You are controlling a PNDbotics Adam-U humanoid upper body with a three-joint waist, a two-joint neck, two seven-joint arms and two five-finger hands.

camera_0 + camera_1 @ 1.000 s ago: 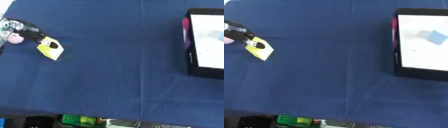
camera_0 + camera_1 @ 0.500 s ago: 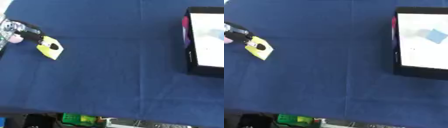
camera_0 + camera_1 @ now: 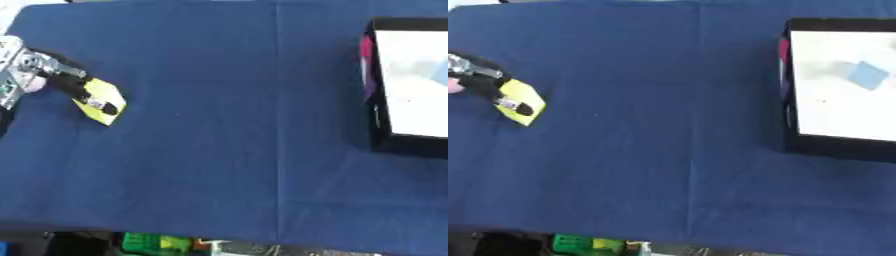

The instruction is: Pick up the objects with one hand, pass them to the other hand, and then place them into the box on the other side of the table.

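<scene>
A yellow object point(image 3: 107, 91) sits at the far left of the blue table. My left hand point(image 3: 35, 65) comes in from the left edge, with a black finger laid across the object's top and the object pinched at its near end. Something small and pink point(image 3: 35, 85) shows beside the hand. The black box point(image 3: 789, 100) with a white inside stands at the right edge, and a light blue square piece point(image 3: 868, 75) lies in it. My right hand shows in neither view.
A wide stretch of blue cloth point(image 3: 245, 125) lies between the hand and the box. A magenta patch point(image 3: 366, 50) shows on the box's left wall. Green items point(image 3: 153, 244) sit below the table's near edge.
</scene>
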